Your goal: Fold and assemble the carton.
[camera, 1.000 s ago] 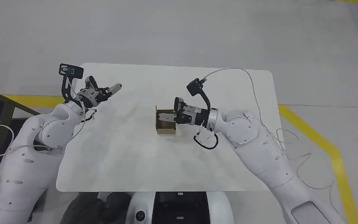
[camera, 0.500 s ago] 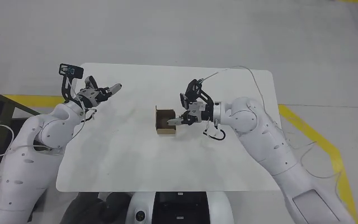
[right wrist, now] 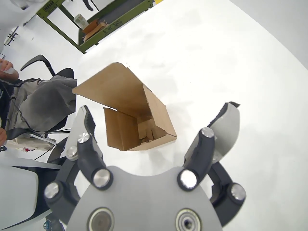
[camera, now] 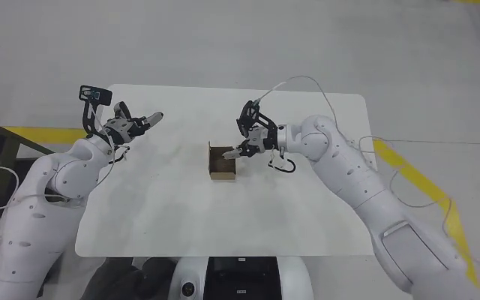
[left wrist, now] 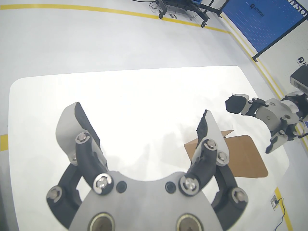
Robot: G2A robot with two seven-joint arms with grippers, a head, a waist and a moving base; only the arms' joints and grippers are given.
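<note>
Cardboard carton (camera: 222,163) upright mid table (camera: 180,210), 1 flap (right wrist: 113,85) up; right gripper (right wrist: 157,109) wide open, empty, just beside it, left gripper (left wrist: 142,121) open, empty, well apart; I'd fold flap slowly, left bracing.

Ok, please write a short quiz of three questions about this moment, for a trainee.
1. Which is nearer the carton: the left hand or the right hand?
2. True or false: the right hand is shut on the carton.
3. The carton's top is: A) taped shut, B) open, C) crushed flat.
Key: 1. the right hand; 2. false, it is open; 3. B.
</note>
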